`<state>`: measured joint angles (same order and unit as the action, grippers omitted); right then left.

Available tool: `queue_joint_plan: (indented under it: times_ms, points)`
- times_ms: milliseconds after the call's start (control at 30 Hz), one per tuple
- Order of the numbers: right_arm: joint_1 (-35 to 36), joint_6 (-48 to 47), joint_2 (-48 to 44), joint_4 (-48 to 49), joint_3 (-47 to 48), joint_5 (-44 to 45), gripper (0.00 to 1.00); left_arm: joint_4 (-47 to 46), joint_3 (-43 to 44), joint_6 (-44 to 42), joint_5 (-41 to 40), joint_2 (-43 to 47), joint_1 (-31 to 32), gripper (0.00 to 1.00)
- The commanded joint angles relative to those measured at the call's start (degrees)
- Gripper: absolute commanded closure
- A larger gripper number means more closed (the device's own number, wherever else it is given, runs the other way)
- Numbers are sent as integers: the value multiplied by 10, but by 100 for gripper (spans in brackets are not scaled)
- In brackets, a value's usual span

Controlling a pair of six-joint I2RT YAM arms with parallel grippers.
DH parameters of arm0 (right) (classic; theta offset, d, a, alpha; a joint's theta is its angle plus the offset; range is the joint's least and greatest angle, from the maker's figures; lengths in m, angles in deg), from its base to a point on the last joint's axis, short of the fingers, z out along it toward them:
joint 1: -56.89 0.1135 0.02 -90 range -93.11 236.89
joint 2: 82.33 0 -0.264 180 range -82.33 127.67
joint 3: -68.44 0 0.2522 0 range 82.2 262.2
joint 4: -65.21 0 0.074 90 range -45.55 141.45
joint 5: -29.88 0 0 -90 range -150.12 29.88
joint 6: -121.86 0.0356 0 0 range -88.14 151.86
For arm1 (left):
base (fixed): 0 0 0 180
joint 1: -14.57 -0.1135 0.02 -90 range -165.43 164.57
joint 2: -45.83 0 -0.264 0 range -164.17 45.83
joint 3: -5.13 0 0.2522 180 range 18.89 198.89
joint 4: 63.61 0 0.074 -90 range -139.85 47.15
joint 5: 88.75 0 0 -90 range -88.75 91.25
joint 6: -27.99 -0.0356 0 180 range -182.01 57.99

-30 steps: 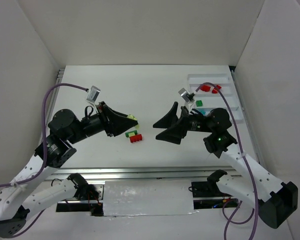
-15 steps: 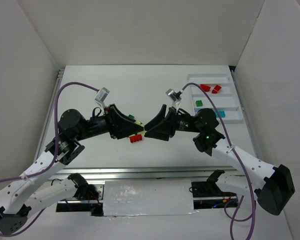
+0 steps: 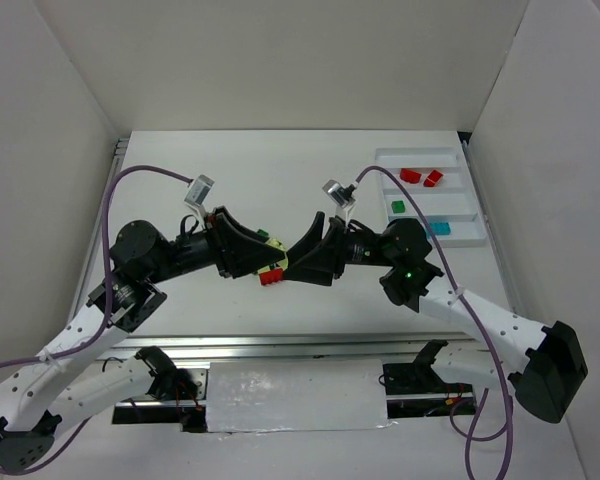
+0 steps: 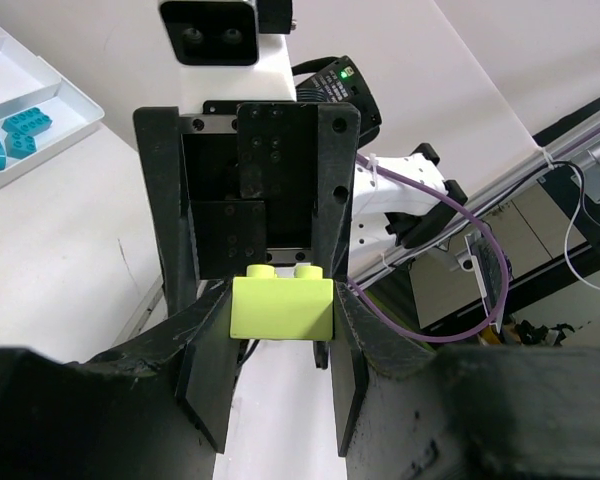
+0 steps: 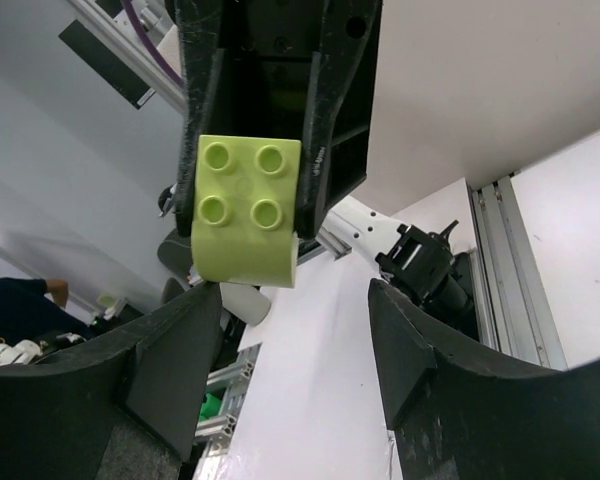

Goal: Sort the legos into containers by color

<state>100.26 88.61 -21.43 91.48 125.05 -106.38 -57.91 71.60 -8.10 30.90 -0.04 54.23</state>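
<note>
My left gripper (image 3: pixel 259 258) is shut on a pale yellow-green lego (image 3: pixel 277 263) and holds it above the table's middle. In the left wrist view the lego (image 4: pixel 282 306) is pinched between my fingers (image 4: pixel 352 330). My right gripper (image 3: pixel 298 262) is open and faces it tip to tip. In the right wrist view the studded lego (image 5: pixel 247 208) hangs just beyond my open right gripper (image 5: pixel 295 335), apart from its fingers. A red lego (image 3: pixel 271 277) lies on the table under both grippers. A dark green lego (image 3: pixel 264 237) lies just behind them.
The white tray (image 3: pixel 455 205) stands at the far right with two red legos (image 3: pixel 411 176), one green (image 3: pixel 398 207) and cyan ones (image 3: pixel 440 228) in separate compartments. The tray (image 4: pixel 45 95) and cyan legos (image 4: pixel 18 132) also show in the left wrist view.
Both arms have swung towards each other. The left gripper carried the yellow-green lego right, and the open right gripper came left from the tray until the two meet.
</note>
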Motion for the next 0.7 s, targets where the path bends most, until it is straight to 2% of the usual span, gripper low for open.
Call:
queue_joint_plan:
  times_ms: [0,267,667]
  points:
    - [5,-5,-21,38,17,35,33,2,9,-19,8,9,2,100]
    - [5,9,-1,52,27,50,45,9,9,-21,9,4,2,100]
    - [5,-16,-5,11,48,64,41,32,16,-33,10,-14,2,100]
